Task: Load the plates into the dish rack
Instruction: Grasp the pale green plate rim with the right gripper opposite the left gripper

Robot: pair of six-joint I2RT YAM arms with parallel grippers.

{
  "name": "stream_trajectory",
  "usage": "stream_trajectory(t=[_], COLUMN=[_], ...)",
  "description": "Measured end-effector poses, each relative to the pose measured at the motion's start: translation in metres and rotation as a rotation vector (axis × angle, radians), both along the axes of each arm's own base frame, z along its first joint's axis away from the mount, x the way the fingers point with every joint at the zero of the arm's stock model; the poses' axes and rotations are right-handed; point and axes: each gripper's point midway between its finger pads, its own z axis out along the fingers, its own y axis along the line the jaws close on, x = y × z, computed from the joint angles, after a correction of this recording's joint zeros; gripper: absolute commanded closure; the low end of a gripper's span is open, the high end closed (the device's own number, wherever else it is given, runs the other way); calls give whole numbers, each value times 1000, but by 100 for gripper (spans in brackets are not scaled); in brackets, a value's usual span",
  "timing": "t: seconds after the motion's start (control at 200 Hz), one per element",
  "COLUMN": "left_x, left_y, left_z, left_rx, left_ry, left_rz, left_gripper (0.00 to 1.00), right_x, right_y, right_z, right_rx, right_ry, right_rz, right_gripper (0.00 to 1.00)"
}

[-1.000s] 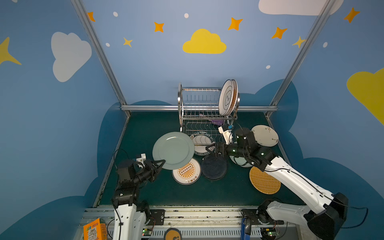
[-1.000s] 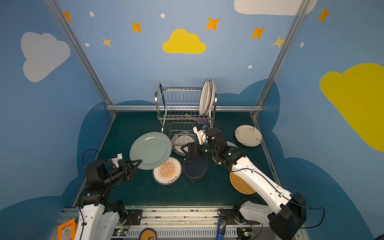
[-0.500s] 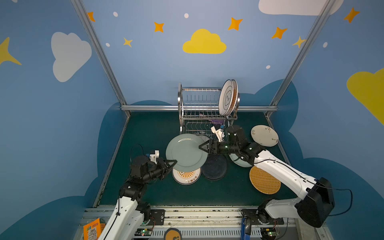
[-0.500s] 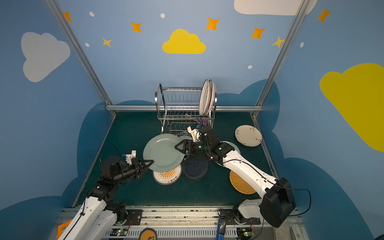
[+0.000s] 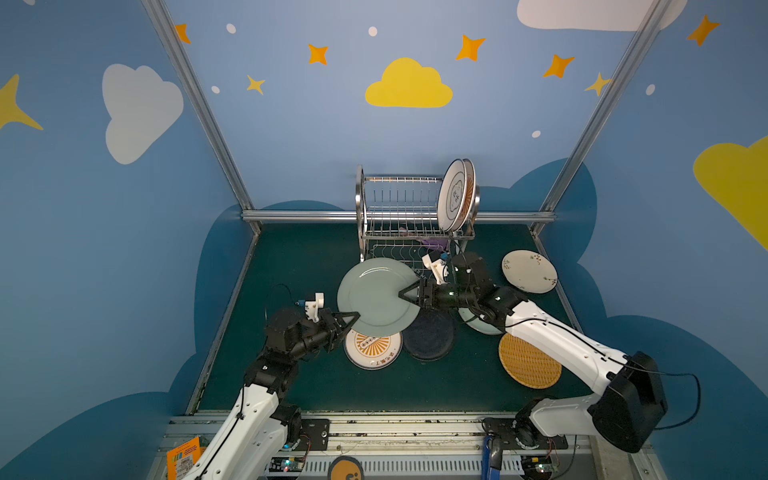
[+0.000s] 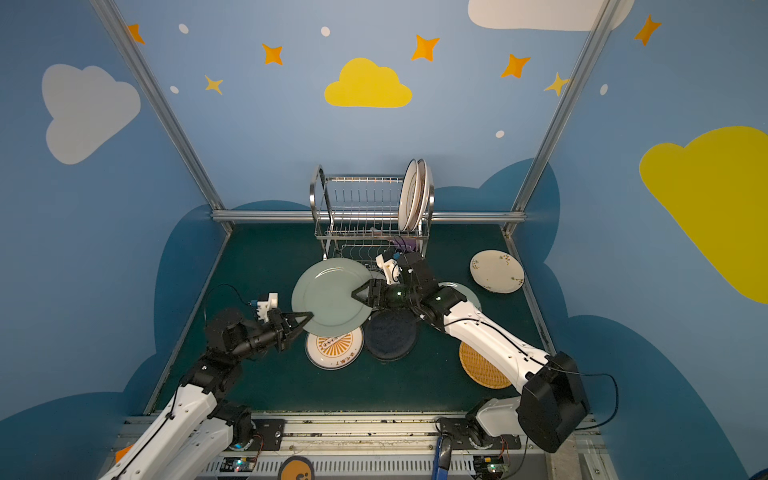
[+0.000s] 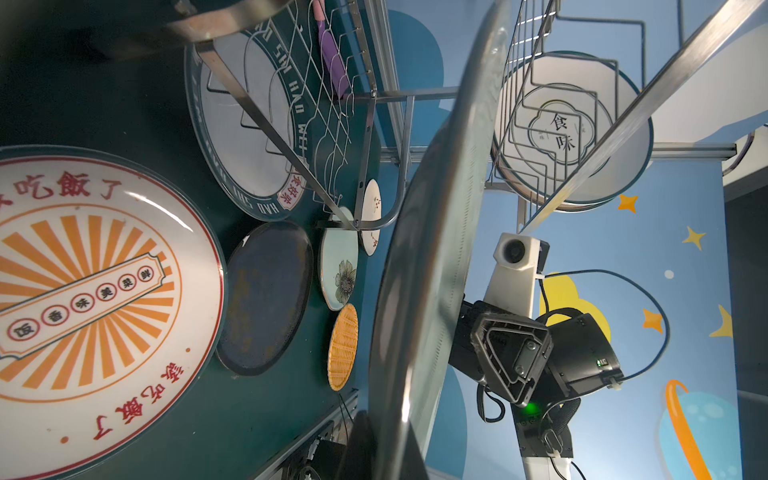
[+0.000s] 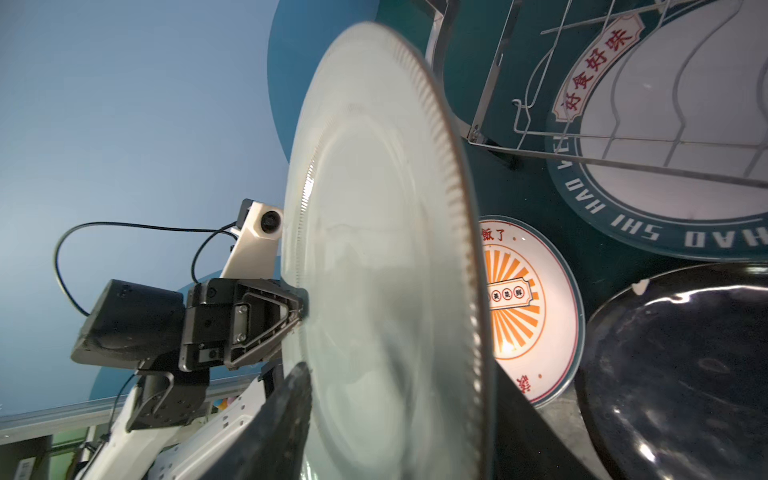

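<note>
Pale green plate [image 5: 376, 297] handover: holding it aloft and tilted above the desk [image 5: 311, 257], just in front of the dish rack [image 5: 360, 208], with the left fingers [image 5: 345, 321] clamped shut on its near rim. Straddling the opposite rim with the right fingers [image 5: 411, 286], one on each side of the plate; not possible to tell whether pressing on it yet.

Judging this as a transfer to the right arm. Holding the left clamp firm until seating the right fingers well past the ribbed edge, then letting go on the left gently. Probably then turning the plate on edge and aiming for a free slot in the upper tier beside the two standing plates [image 5: 455, 195]. Staying clear of the sunburst plate [image 5: 372, 349] and navy plate [image 5: 428, 338] lying flat below.
</note>
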Motion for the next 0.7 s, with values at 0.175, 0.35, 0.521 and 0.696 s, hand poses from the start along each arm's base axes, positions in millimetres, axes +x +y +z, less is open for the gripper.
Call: stream_trajectory(t=[0.175, 0.35, 0.521, 0.696], left_x=[4, 8, 13, 26], left_y=[-6, -8, -8, -14], left_z=[-1, -4, -12, -17], left_rx=[-4, -1, 21, 58], left_ry=[-3, 0, 1, -8], left_rz=[-19, -20, -20, -48], left_gripper=[96, 96, 96, 48], right_x=[-1, 2, 6, 8], right_y=[1, -1, -6, -12], right_z=[-2, -7, -11, -11], right_rx=[28, 40, 59, 42], right_ry=[42, 96, 161, 157], right_rz=[-14, -58, -102, -151], right_gripper=[55, 71, 100, 100])
